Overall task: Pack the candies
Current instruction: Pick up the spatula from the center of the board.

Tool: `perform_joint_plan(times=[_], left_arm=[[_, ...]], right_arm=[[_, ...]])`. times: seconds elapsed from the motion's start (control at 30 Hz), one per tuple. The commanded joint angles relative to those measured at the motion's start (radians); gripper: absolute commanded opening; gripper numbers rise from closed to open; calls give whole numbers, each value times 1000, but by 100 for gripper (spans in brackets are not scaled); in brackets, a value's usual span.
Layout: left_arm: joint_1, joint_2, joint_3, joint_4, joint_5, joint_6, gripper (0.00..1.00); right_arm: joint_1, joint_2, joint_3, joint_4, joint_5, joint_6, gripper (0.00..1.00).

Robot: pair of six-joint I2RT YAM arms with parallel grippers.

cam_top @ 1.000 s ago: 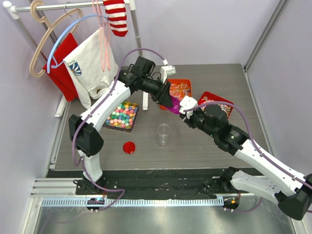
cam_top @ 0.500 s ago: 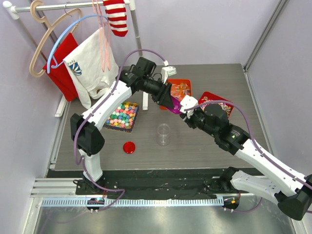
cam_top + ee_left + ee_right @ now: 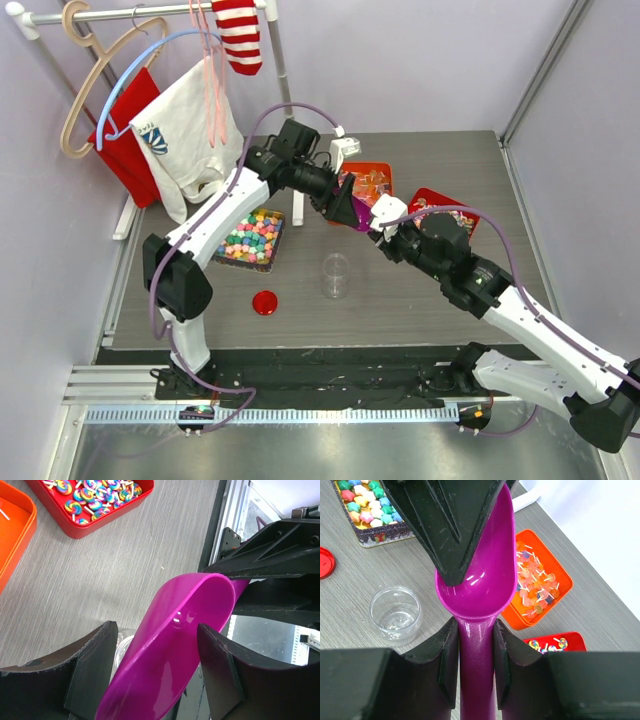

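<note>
Now the right gripper (image 3: 476,650) clamps the handle of the magenta scoop (image 3: 485,580), whose long axis runs straight ahead, bowl pointing away between the left gripper's (image 3: 157,645) spread, loose jaws.

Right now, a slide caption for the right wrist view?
Right gripper holds the magenta scoop's handle; left gripper open around its bowl.

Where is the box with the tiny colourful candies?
Find the white shirt hanging at the back of the grey table. Just in front of it lies a dark square tray of pastel candies. The orange tin and red tin are bright and hold sweets on sticks.
</note>
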Motion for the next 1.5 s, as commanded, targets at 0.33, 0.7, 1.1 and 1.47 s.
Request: perform_joint_plan(times=[0.33, 0.7, 1.1, 1.47], left_arm=[[14, -58, -45, 14, -15, -1, 63], [14, -46, -44, 15, 19, -1, 4], [33, -15, -47, 51, 100, -69, 0], [43, -1, -52, 66, 158, -90, 0]], right_arm=[[-32, -23, 103, 8, -121, 48, 1], [-34, -23, 60, 47, -92, 31, 1], [-34, -37, 55, 47, -87, 11, 33], [-34, -26, 37, 68, -71, -12, 44]])
